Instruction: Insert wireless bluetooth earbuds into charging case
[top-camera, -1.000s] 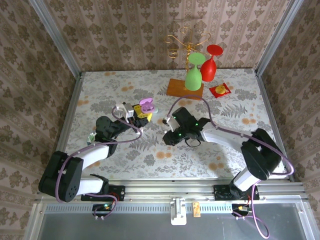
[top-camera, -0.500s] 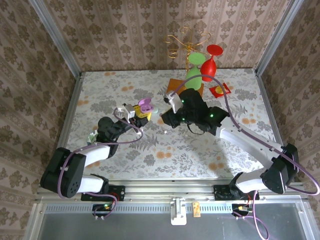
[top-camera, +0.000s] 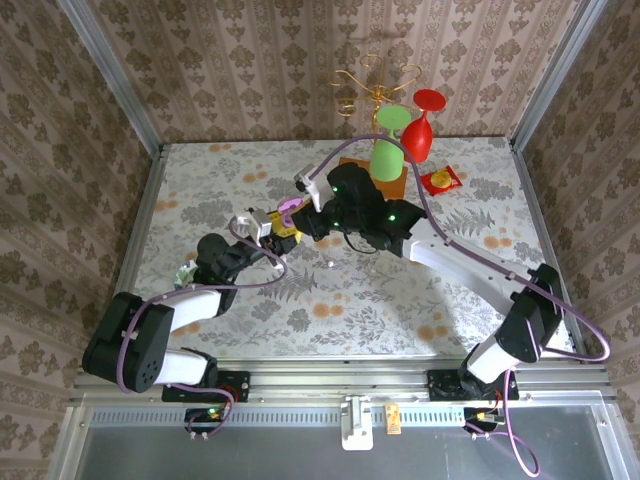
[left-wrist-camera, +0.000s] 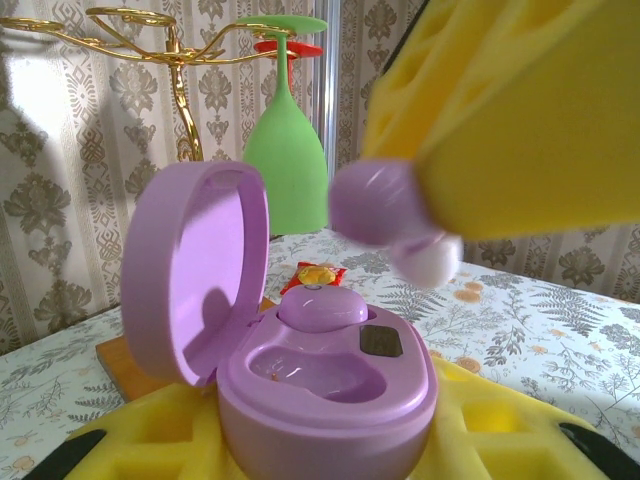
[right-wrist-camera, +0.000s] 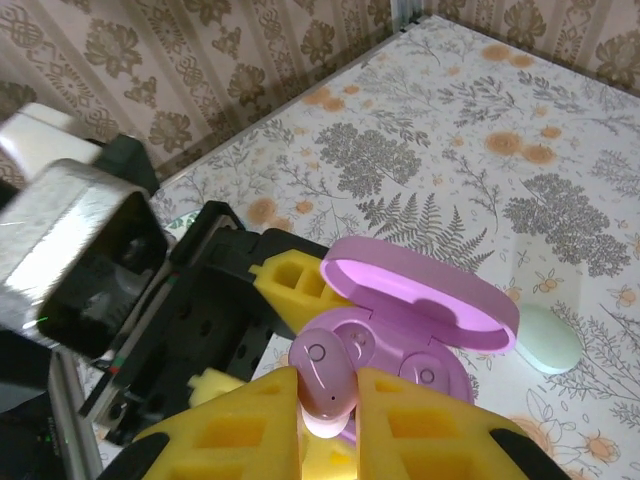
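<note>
Floral table (top-camera: 450, 290), left of centre: the open charging case (left-wrist-camera: 320, 390) is clamped in the left gripper (top-camera: 284, 230), 1 earbud (right-wrist-camera: 325, 372) pinched above it in the right gripper (right-wrist-camera: 328, 400); lowering into the empty socket (left-wrist-camera: 300, 365) is judged next.

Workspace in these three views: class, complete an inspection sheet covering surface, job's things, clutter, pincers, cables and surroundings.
Surface: floral tabletop.
Job's things: open purple case; seated earbud inside; earbud held over it.
Clutter: green glass, red glass, gold rack, wooden board, packet, pale oval case.
Pincers: left pincer shut on purple case; right pincer shut on earbud.
Cables: purple cable along each arm.
Surroundings: patterned walls.
</note>
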